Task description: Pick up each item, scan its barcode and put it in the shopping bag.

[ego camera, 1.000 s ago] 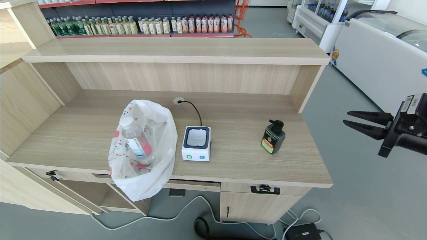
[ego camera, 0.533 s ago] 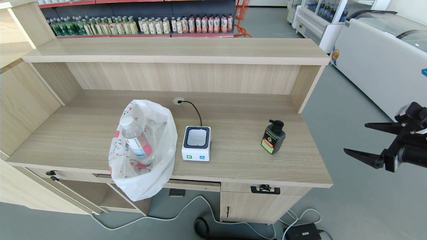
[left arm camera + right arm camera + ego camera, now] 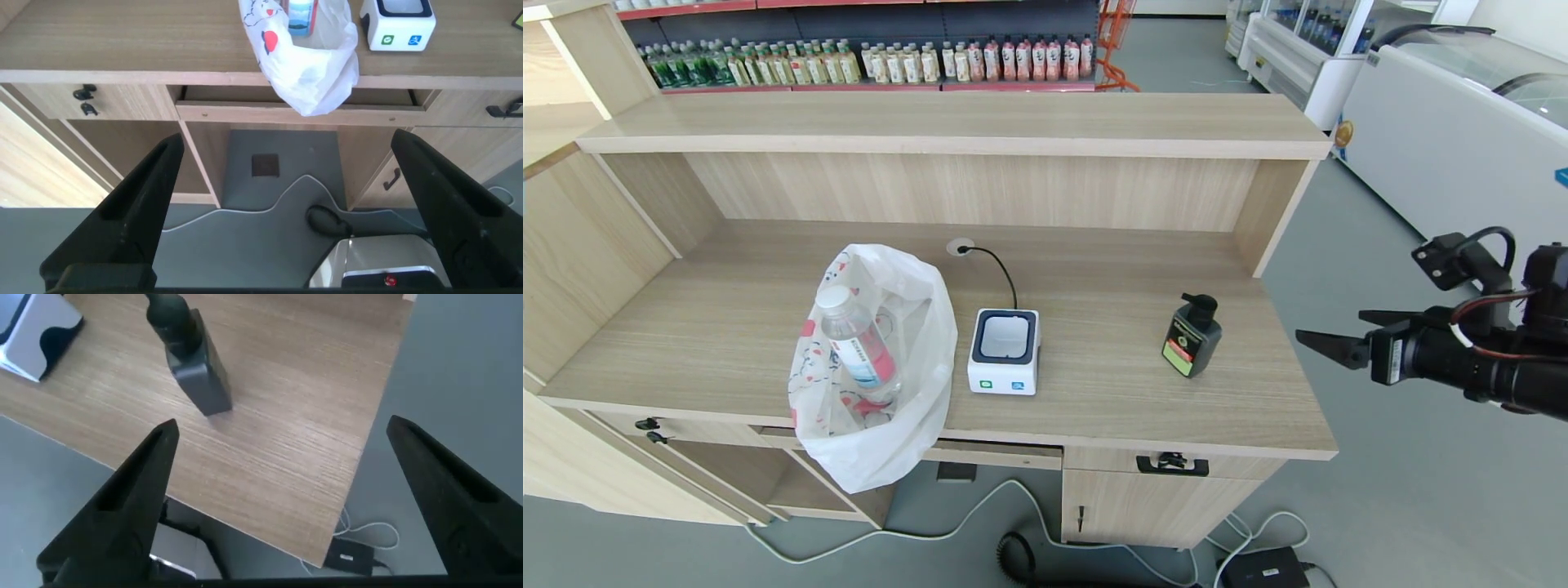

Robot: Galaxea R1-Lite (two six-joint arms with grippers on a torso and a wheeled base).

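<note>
We reckon the water bottle (image 3: 854,343) bagged, the pump bottle (image 3: 1191,339) left to scan (left claw (image 3: 288,140) and right claw (image 3: 1330,327) both gape empty).

right gripper (image 3: 282,423) jaws: spread wide | pump bottle (image 3: 194,371): on counter (image 3: 327,478) | scanner (image 3: 33,343): nearby

Dark pump bottle (image 3: 1191,339) stands right of the white scanner (image 3: 1004,351); clear water bottle (image 3: 856,343) leans inside the shopping bag (image 3: 925,363).
</note>
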